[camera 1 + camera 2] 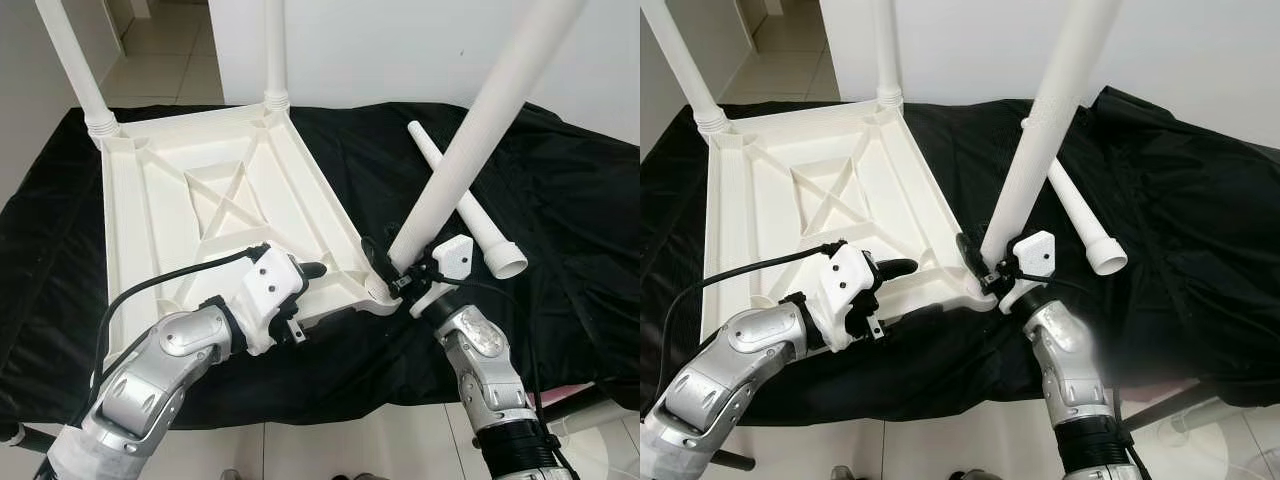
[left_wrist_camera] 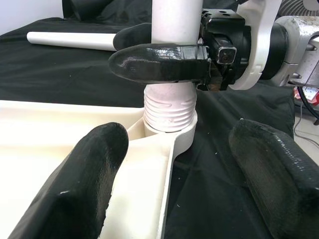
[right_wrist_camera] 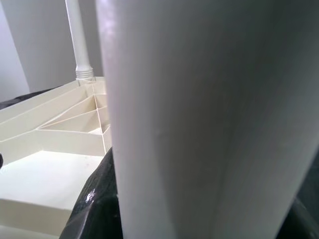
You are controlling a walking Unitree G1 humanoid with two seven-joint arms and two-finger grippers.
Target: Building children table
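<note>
— White plastic everywhere, from where I'm sitting. What am I looking at?

— I'm working on the third leg [image 1: 470,150]. The table top [image 1: 200,200] is lying upside down on the black cloth [image 1: 560,190], and I'm standing the leg's threaded end in the corner socket [image 2: 172,134] right below the right gripper [image 1: 392,270].

— Is that gripper gripping it?

— Yes, its fingers are closed around the leg just above the threads. The left wrist view is showing one black finger [image 2: 159,62] wrapped across the white tube.

— And the left gripper [image 1: 308,272]?

— I'm holding it spread wide, with nothing between its fingers, hovering over the table top's rim, just to the left of the socket, pointing at it.

— So what comes next?

— My judgement: the leg is leaning away from upright, so I'd be straightening it before turning it, otherwise the threads could cross. The left gripper could press down on the table top to stop it spinning.

— How's the rest looking?

— Two legs [image 1: 75,65] are standing upright in the far corners. The fourth leg [image 1: 470,205] is lying loose on the cloth, just beyond the right gripper, with its wide end nearest it.
</note>
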